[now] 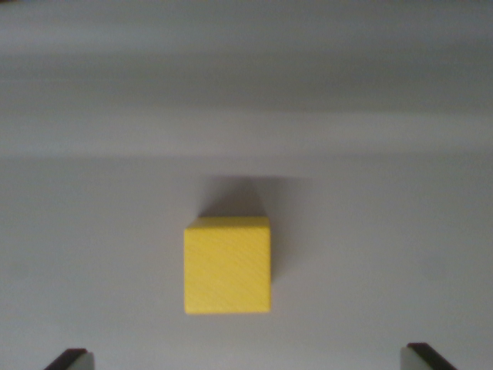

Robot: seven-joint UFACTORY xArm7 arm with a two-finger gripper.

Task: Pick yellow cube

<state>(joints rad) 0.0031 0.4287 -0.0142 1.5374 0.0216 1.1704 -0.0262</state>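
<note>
A matte, finely grained yellow cube (228, 265) sits on smooth grey table (400, 254), gripper (250, 359) fingertips spread wide apart.

Only the gripper (246, 361) shows of the robot: two dark, nearly black fingertips (69, 359) poke into the bottom corners of the wrist view. Each has a slanted edge and a paler grey inner face.

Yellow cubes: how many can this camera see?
1. The cube sits alone on the grey surface, just below the picture's middle, between and ahead of the two dark fingertips at the bottom corners. Nothing in view could hide another.
</note>
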